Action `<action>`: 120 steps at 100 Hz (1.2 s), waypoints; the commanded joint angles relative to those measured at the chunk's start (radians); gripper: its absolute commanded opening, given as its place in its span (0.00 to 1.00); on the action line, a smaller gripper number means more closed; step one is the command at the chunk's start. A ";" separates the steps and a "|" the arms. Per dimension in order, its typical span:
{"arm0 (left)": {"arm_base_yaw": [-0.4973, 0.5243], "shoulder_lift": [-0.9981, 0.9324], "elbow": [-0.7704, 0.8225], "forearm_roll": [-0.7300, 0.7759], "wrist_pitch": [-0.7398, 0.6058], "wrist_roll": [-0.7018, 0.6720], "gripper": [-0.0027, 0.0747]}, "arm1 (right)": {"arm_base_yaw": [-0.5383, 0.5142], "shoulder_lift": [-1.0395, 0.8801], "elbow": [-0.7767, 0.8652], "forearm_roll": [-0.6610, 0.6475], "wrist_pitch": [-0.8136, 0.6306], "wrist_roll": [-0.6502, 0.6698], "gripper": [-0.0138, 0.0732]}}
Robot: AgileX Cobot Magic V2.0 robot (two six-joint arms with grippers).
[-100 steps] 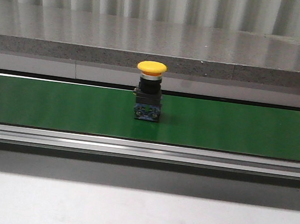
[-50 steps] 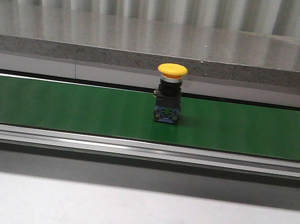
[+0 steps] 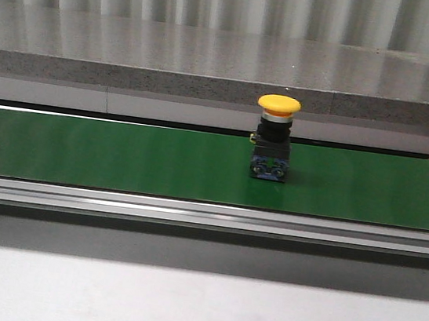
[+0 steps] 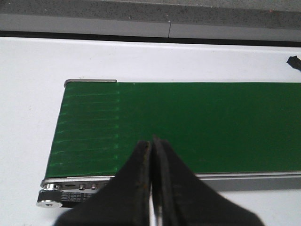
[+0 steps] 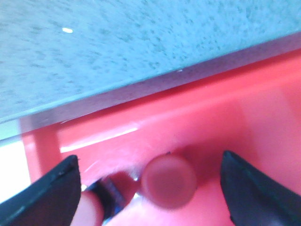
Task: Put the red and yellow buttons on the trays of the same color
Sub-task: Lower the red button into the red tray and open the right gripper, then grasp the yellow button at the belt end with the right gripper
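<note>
Green belt point(image 3: 120, 156) under upright yellow button point(image 3: 274, 137); left gripper point(image 4: 151, 155) closed, right gripper point(image 5: 150, 181) spread, apparently over red tray point(image 5: 244, 122).

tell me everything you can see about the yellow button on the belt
The yellow button is a mushroom-head push button: a broad, domed yellow cap with a silvery ring under it, on a black cylindrical body, with a blocky dark base that shows blue fittings on its front. It looks like plastic. It stands upright on the green conveyor belt, right of the middle in the front view, resting on its base. Nothing else touches it, and neither gripper is near it in that view.
</note>
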 commanded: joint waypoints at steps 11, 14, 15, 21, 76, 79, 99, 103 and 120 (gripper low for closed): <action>-0.009 -0.003 -0.028 -0.015 -0.069 0.001 0.01 | 0.000 -0.181 -0.023 0.009 0.023 -0.016 0.84; -0.009 -0.003 -0.028 -0.015 -0.069 0.001 0.01 | 0.002 -0.201 -0.015 0.009 0.023 -0.019 0.83; -0.009 -0.003 -0.028 -0.015 -0.069 0.001 0.01 | 0.004 -0.207 -0.013 0.009 0.023 -0.021 0.83; -0.009 -0.003 -0.028 -0.015 -0.069 0.001 0.01 | 0.013 -0.261 0.013 0.009 0.025 -0.028 0.81; -0.009 -0.003 -0.028 -0.015 -0.069 0.001 0.01 | 0.270 -0.767 0.614 0.010 0.023 -0.133 0.81; -0.009 -0.003 -0.028 -0.015 -0.069 0.001 0.01 | 0.291 -0.783 0.648 0.010 0.015 -0.140 0.81; -0.009 -0.003 -0.028 -0.015 -0.069 0.001 0.01 | 0.460 -0.821 0.813 0.010 -0.024 -0.147 0.81; -0.009 -0.003 -0.028 -0.015 -0.069 0.001 0.01 | 0.492 -0.818 0.832 0.010 -0.025 -0.148 0.81; -0.009 -0.003 -0.028 -0.015 -0.069 0.001 0.01 | 0.584 -0.801 0.873 0.010 -0.014 -0.181 0.81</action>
